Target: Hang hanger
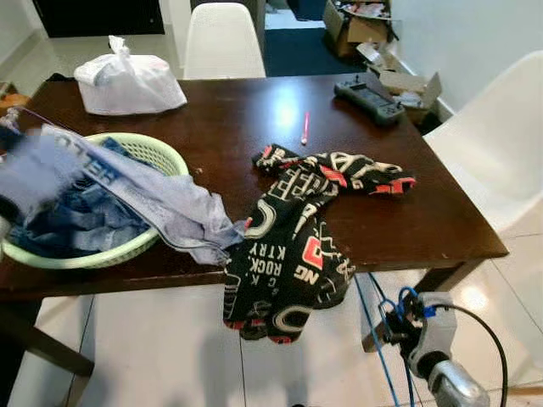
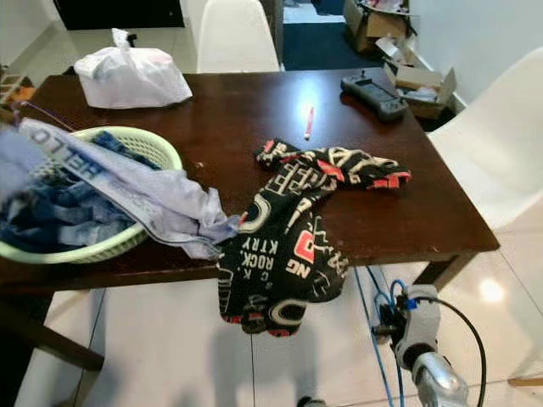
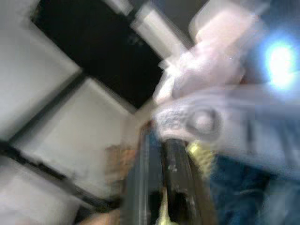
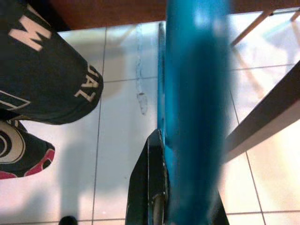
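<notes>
A dark wooden tabletop (image 1: 254, 127) carries a green basket (image 1: 161, 157) of laundry, with a black printed garment (image 1: 293, 246) draped over its near edge. The right end effector (image 4: 161, 187) hangs below the edge, closed on a blue hanger (image 4: 194, 108). The left end effector (image 3: 164, 187) sits blurred at the basket; I cannot tell its state.

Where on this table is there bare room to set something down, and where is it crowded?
Bare wood lies in the middle of the table, between the white bag, the green basket and the pink pen. The right front corner past the black printed garment is also free. The left front is crowded: the pale garment spills from the basket.
</notes>
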Available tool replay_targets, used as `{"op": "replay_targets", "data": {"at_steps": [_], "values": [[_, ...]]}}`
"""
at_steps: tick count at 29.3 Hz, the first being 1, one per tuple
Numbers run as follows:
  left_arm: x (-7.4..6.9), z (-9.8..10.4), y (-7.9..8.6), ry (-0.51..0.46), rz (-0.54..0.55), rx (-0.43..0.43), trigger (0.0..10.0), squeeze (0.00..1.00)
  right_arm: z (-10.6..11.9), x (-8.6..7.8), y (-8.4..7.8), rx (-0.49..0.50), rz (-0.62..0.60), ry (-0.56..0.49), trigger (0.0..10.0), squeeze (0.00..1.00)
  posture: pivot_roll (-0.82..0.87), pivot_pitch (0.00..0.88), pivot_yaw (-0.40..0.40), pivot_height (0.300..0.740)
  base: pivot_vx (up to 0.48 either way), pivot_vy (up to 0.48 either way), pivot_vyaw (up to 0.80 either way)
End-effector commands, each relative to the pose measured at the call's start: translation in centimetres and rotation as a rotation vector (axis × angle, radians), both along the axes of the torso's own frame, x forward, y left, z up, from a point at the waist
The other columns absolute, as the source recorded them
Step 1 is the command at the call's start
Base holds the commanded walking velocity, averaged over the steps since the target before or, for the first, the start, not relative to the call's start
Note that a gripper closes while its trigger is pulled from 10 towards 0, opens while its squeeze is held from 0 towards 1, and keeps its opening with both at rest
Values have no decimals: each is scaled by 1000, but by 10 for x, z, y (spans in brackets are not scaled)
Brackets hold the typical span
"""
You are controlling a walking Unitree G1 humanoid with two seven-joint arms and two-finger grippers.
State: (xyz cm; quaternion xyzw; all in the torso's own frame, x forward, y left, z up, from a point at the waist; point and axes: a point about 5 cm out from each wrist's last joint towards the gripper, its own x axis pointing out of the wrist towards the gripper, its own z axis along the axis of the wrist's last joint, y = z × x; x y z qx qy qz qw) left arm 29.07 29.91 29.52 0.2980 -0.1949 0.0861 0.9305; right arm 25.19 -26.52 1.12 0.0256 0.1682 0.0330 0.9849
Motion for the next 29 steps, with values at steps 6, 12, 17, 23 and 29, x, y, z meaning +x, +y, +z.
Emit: {"op": "replay_targets", "data": {"at_steps": [6, 12, 17, 23, 29], "values": [[7, 13, -35, -73, -260, -347, 10000, 0, -3, -3, -3, -2, -17, 13, 10000, 0, 54, 168, -18, 740, 0, 0, 0], [17, 1, -56, -59, -314, -454, 10000, 0, -3, -3, -3, -3, -25, 10, 10000, 0, 40, 160, -5, 740, 0, 0, 0], [19, 10, -70, -58, -368, -457, 10000, 0, -3, -3, -3, -2, -30, 10, 10000, 0, 46, 156, -2, 740, 0, -263, 0], [18, 18, -88, -52, -454, -476, 10000, 0, -4, -2, -2, -1, -35, 9, 10000, 0, 48, 152, 5, 740, 0, -430, 0], [14, 15, -128, -9, -616, -530, 10000, 0, -3, 0, 0, 0, -38, 6, 10000, 0, 48, 146, 11, 740, 0, -444, 0]]}}
